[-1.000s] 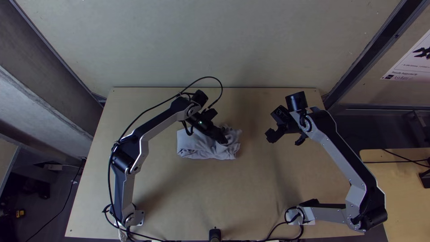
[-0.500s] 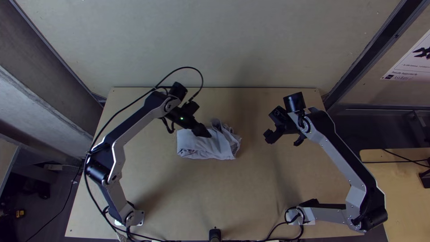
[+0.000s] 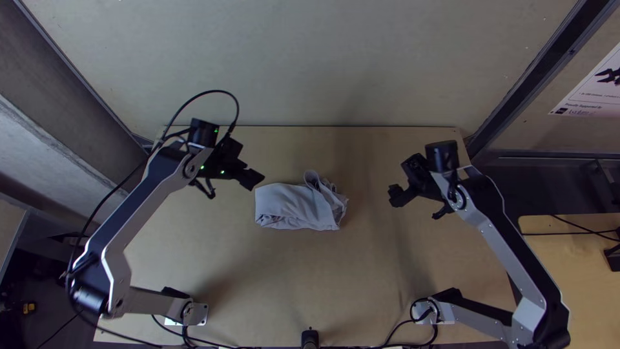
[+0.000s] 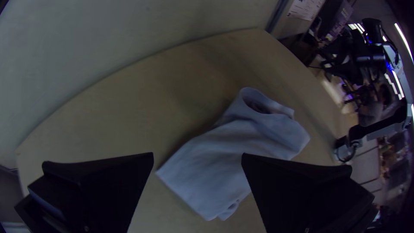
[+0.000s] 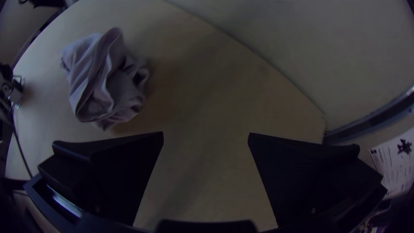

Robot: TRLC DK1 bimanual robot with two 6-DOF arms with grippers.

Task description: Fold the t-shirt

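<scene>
The light grey t-shirt point(image 3: 294, 207) lies as a compact folded bundle near the table's middle, smooth at its left part and rumpled with a raised loop at its right. Up and left of it in the top view is my left gripper point(image 3: 248, 185), apart from the cloth; in its wrist view the left gripper point(image 4: 197, 159) stands open, with the cloth point(image 4: 224, 151) beyond. My right gripper point(image 3: 413, 205) is off to the cloth's right. The right wrist view has the right gripper point(image 5: 206, 134) open, holding nothing, and the bunched side of the cloth point(image 5: 105, 82).
Bare wood of the table point(image 3: 349, 278) surrounds the cloth. A pale wall point(image 3: 310, 58) rises behind the far edge. Black cables point(image 3: 123, 184) loop along the left arm, and a small black object point(image 3: 310, 337) stands at the near edge between the bases.
My left gripper has drawn away from over the cloth toward the upper left, uncovering its right part. The right arm has shifted slightly to the right. The cloth's loop stands up where the left gripper was.
</scene>
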